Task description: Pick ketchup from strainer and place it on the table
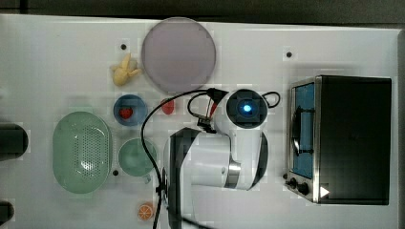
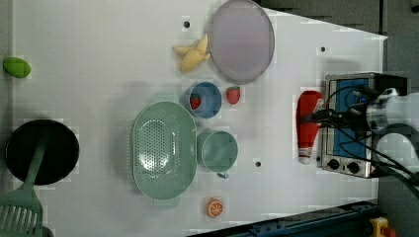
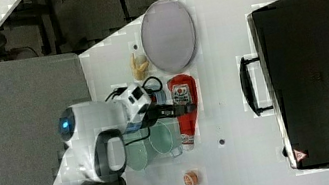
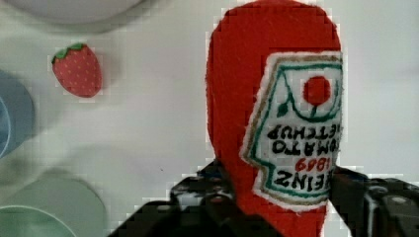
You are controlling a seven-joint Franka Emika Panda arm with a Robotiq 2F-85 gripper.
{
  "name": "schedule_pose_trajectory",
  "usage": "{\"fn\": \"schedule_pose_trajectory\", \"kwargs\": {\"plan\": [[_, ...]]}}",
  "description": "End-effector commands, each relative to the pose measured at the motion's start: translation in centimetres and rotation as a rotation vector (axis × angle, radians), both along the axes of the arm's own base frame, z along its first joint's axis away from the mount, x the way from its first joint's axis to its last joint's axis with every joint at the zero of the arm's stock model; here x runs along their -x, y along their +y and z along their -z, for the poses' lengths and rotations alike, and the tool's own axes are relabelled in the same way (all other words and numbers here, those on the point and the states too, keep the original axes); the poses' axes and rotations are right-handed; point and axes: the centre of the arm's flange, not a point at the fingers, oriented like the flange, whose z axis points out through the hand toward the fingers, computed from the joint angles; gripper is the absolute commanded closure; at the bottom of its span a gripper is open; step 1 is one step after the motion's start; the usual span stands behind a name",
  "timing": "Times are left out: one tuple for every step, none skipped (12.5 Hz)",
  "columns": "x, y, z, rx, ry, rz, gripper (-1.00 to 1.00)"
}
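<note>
Already the ketchup bottle point(image 2: 308, 123) is out of the strainer point(image 2: 163, 148), which sits bare over on the left view's left side with a mint-green cup point(image 2: 218, 150) just beside it. The bottle hangs or lies over open bench point(image 2: 99, 74), between the cup and the toaster oven point(image 2: 346, 123), its white cap pointing toward the left view's bottom edge. From the side I cannot say whether it is resting on the white surface or a little above it.

From the wrist, the pincer point(image 4: 276, 202) has its two dark fingers point(image 4: 207, 197) pressed either side of the red body, low down by the label, so it is gripping the ketchup bottle across its width. In the right view the pincer point(image 3: 175, 109) reaches across the bottle's middle, just under the label.

So the step in hand, as I read it, is the placing: carry done or nearly done, release not yet made. What the next move calls for is bringing the bottle flat onto the bench if it is not there already, then spreading the fingers and lifting straight away so the soft body is not dragged. There is room here: a strawberry point(image 4: 77, 69) and a blue bowl point(image 2: 205, 99) lie nearby but apart, and the lilac plate point(image 2: 241, 40) is well clear. The strawberry is the closest neighbour to mind.
</note>
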Motion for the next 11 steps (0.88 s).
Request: {"fn": "schedule_pose_trajectory", "kwargs": {"plan": [[-0.8,0.4,4.3,-0.027,-0.017,-0.054,-0.39],[-1.0,0.4,5.5,-0.032,-0.025,-0.053,-0.61],[-1.0,0.6,6.2,-0.037,-0.025,-0.055,-0.83],[-1.2,0.9,5.9,-0.037,-0.029,-0.060,-1.00],[-1.2,0.9,5.3,-0.033,-0.031,-0.059,-1.00],[-1.5,0.8,3.9,-0.025,-0.044,-0.040,-1.00],[-2.0,0.7,1.8,-0.011,-0.070,-0.006,-1.00],[-2.4,0.6,-0.7,0.003,-0.089,0.034,-1.00],[-2.7,0.6,-3.3,0.017,-0.096,0.090,-1.00],[-2.9,0.5,-6.1,0.032,-0.096,0.165,-1.00],[-2.9,0.3,-9.0,0.046,-0.101,0.249,-1.00]]}}
